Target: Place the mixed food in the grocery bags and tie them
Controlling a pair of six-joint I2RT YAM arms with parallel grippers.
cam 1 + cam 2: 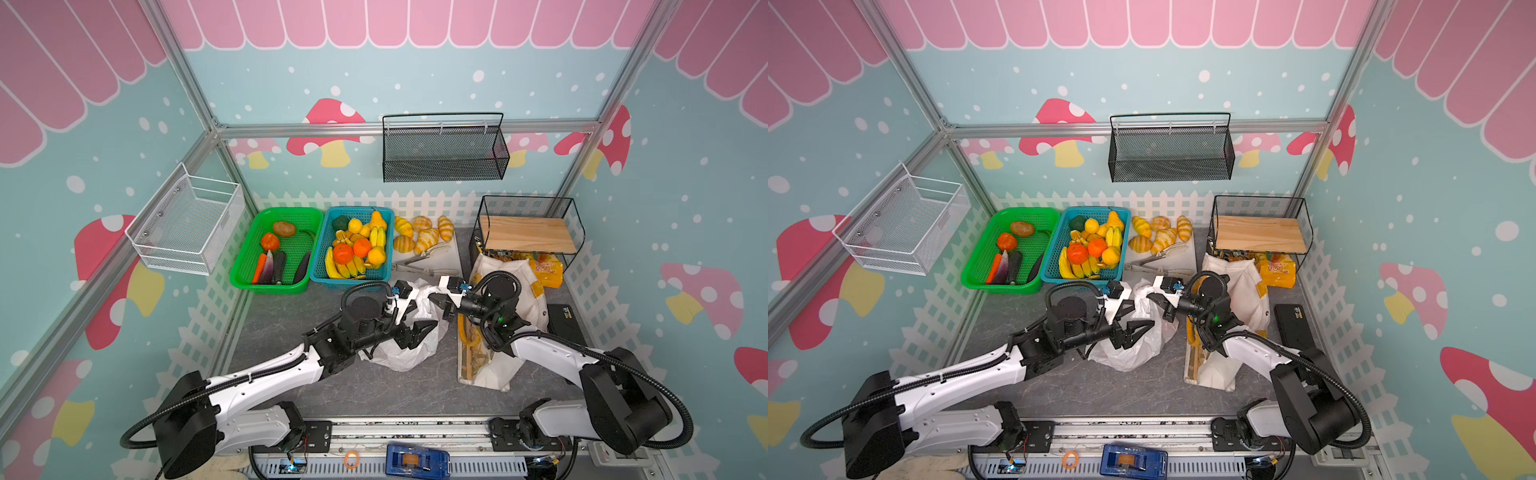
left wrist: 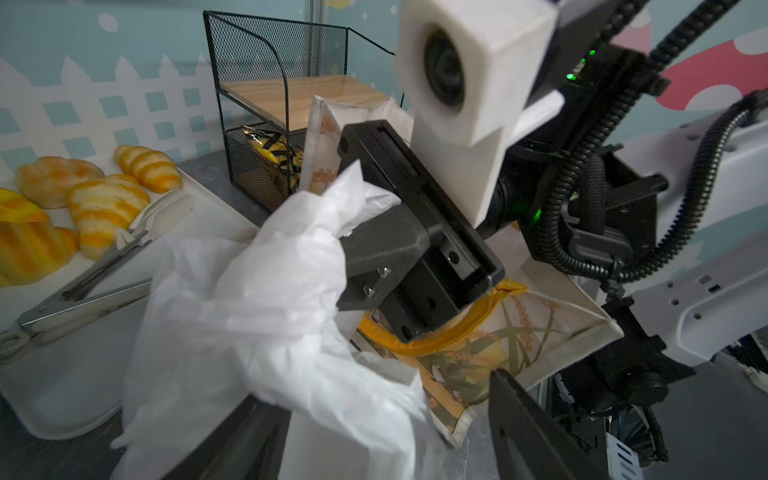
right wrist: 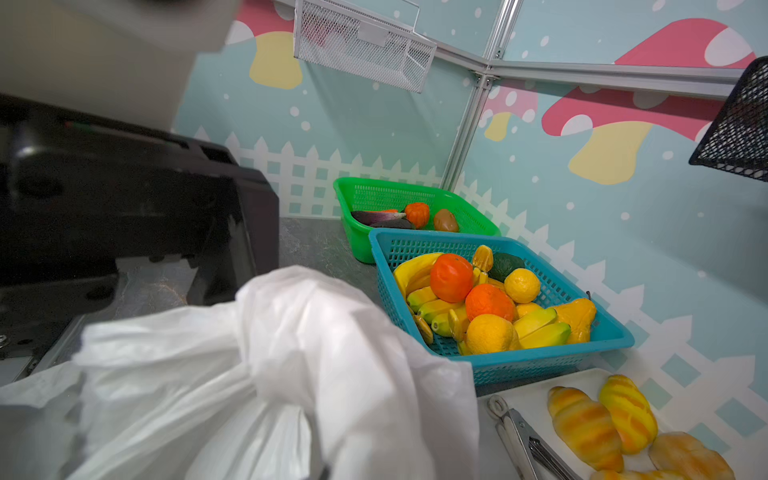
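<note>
A thin white plastic grocery bag sits bunched at mid-table. My left gripper hovers over its top, open, with loose plastic lying between its wide-spread fingers. My right gripper is shut on a pulled-up handle of the plastic bag, which covers its jaws in the right wrist view. The white tote with yellow handles lies slumped under the right arm. The mixed food is hidden.
At the back stand a green basket of vegetables and a blue basket of fruit. To their right are croissants and tongs on a white tray. A black wire shelf fills the back right, and a black device lies at right.
</note>
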